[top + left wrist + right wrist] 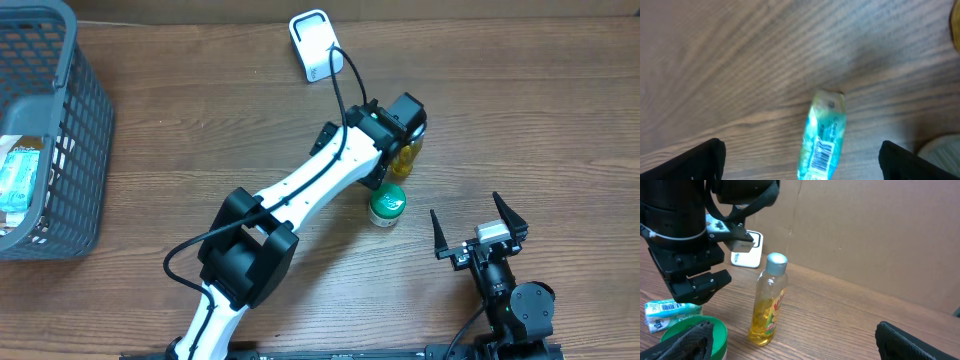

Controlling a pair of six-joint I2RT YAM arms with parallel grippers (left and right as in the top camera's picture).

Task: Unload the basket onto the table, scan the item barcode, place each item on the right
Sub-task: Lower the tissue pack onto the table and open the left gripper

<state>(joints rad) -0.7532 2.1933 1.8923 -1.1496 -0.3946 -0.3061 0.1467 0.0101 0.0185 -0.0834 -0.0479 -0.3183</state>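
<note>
The packet [822, 135] lies flat on the table [200, 120] straight beneath the left end effector [801, 146]. That end effector's fingers stand wide apart and touch nothing. In the left wrist view the packet's long axis runs nearly from 12 to 6 o'clock, leaning a little toward 1 and 7. One finger sits out at its 9 o'clock and the other at its 3 o'clock, so the open fingers bracket the packet's narrow width. The barcode faces up, near the packet's 6 o'clock end.

From overhead the left wrist hides the packet. The scanner [315, 45] lies between 10 and 11 o'clock from that wrist, some way off across bare table. The bottle [769, 302] stands just beside the left end effector and the green-lidded jar [387, 205] sits between its 4 and 5 o'clock.

The right end effector [472, 215] is also spread open and empty. It rests between 4 and 5 o'clock of the left one, well apart from the packet. The left arm is plainly the nearer, and a straight descent would probably put its fingers either side of the packet.
</note>
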